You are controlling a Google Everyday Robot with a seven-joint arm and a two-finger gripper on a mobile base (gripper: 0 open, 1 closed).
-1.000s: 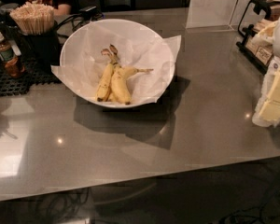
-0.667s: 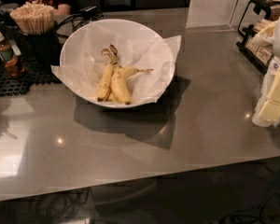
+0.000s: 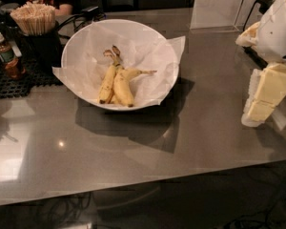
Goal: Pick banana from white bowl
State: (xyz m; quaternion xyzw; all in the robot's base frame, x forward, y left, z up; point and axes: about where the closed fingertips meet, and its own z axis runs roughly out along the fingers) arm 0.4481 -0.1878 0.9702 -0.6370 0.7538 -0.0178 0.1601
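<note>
While the hand (image 3: 263, 101) is held over the right edge of the counter (image 3: 181, 147), well apart from the white bowl (image 3: 115, 21), it is spread open. The banana (image 3: 123, 86) is seen lying in the bowl, toward the near side, touching a slimmer pair (image 3: 107, 82). Its long axis runs near-to-far, with the dark tip toward the near edge and the stem bent toward the right edge.
</note>
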